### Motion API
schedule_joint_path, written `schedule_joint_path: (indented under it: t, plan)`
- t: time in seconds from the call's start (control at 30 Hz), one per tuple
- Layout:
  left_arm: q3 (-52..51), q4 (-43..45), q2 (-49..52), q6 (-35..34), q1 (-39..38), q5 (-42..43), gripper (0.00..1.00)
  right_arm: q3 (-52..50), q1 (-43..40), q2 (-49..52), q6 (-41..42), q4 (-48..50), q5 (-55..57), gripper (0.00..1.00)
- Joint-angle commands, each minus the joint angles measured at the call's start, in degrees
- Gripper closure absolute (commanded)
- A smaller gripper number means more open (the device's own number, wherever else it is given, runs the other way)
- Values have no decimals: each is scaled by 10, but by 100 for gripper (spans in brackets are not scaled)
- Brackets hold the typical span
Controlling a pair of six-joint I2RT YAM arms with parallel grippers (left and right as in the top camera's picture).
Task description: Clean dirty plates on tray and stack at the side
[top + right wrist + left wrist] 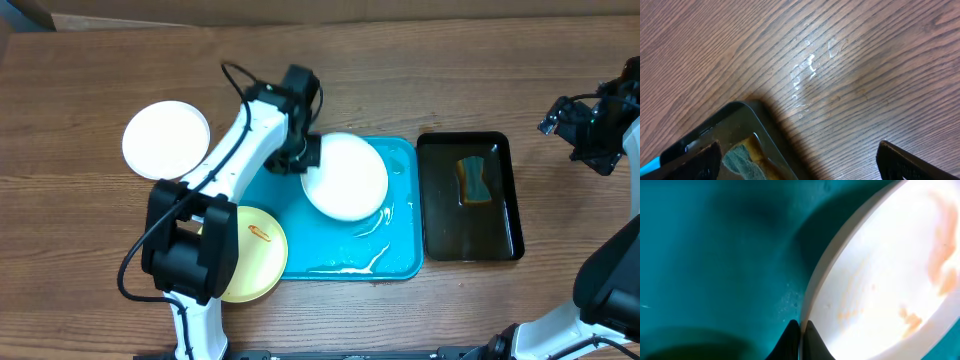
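A white plate with faint orange smears is held up above the turquoise tray. My left gripper is shut on its left rim; the left wrist view shows the fingertips pinching the plate's rim over the tray. A second white plate sits on the table at the left. The pale yellow plate with an orange-red smear lies at the tray's left edge, partly hidden by my left arm. My right gripper is open and empty above the table at the far right, its fingers wide apart in the right wrist view.
A black tray holding water and a yellow-green sponge stands right of the turquoise tray; its corner and the sponge show in the right wrist view. White streaks of liquid lie on the turquoise tray's front. Water drops spot the table.
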Motion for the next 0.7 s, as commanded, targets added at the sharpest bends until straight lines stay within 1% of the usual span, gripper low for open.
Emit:
schedule_joint_path:
  t: [0.0, 0.2, 0.4, 0.53, 0.67]
  plan:
    - [71, -17, 6, 22, -7, -14, 96, 10, -2, -5, 2, 2, -3, 0]
    - [146, -27, 6, 16, -40, -58, 96, 10, -2, -5, 2, 2, -3, 0]
    - [158, 24, 6, 12, -110, -106, 96, 10, -2, -5, 2, 2, -3, 0]
    - [158, 55, 6, 11, -172, -185, 96, 10, -2, -5, 2, 2, -3, 0]
    - [158, 81, 6, 17, -245, -300, 96, 10, -2, -5, 2, 2, -3, 0]
